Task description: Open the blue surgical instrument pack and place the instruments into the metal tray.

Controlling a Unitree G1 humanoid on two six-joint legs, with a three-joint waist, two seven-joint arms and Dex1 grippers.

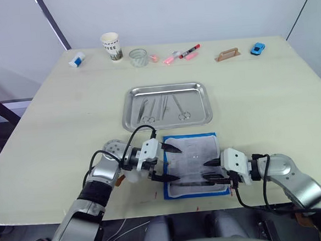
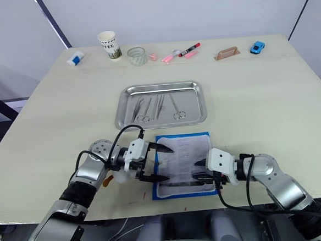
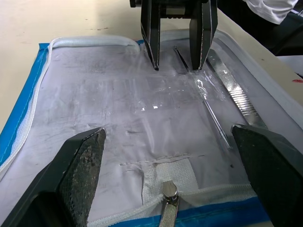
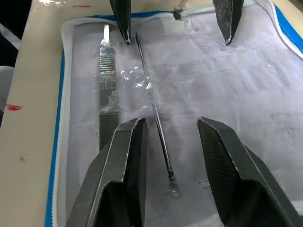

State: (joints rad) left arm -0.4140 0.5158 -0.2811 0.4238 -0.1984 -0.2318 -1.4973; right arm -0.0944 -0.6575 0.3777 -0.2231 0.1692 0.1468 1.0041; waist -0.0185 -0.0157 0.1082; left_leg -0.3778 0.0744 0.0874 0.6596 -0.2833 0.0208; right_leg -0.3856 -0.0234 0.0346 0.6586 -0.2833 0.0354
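The blue surgical instrument pack (image 1: 193, 159) lies unrolled near the table's front edge, pale lining up. Under its clear pocket rest a thin probe (image 4: 156, 118) and a flat silver instrument (image 4: 108, 80). My left gripper (image 1: 177, 164) is open at the pack's left edge, its fingers (image 3: 83, 170) spread wide over the lining. My right gripper (image 1: 207, 171) is closing at the pack's right front, its fingers (image 4: 123, 161) on either side of the thin probe. Behind the pack the metal tray (image 1: 128, 109) holds several instruments (image 1: 162, 106), some with ring handles.
Along the far edge stand a white-and-blue bottle (image 1: 77, 60), a paper cup (image 1: 111, 46), a glass jar (image 1: 138, 57), pink and red markers (image 1: 181, 55), a wooden piece (image 1: 227, 54) and a blue toy car (image 1: 257, 48). The table's front edge runs nearer to me than both wrists.
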